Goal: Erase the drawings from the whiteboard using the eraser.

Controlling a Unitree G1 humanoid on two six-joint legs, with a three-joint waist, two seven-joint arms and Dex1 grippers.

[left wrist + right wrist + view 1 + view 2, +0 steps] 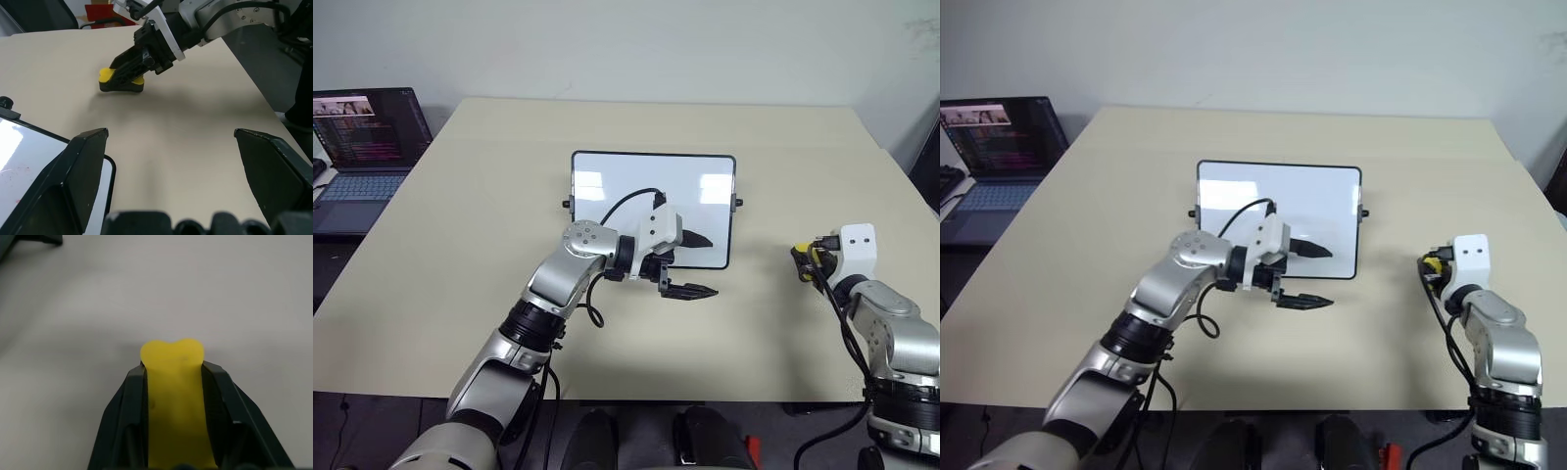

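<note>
Beige worktop (460, 245) being backed by pale wall, laptop (362, 147) lying off left edge. Whiteboard (636, 181) being kept mid-worktop. Left hand (690, 264) being held wide open, empty, over board's near right corner. Eraser (120, 81) being clamped on worktop by right hand (128, 73) near right edge.

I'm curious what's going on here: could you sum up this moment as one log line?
right pincer: fingers either side of eraser on table | left pincer: open at whiteboard edge | drawings: faint red traces

A beige table (460, 294) is filling the scene; 1 open laptop (364, 147) is sitting beyond its far-left edge, screen glowing.
</note>
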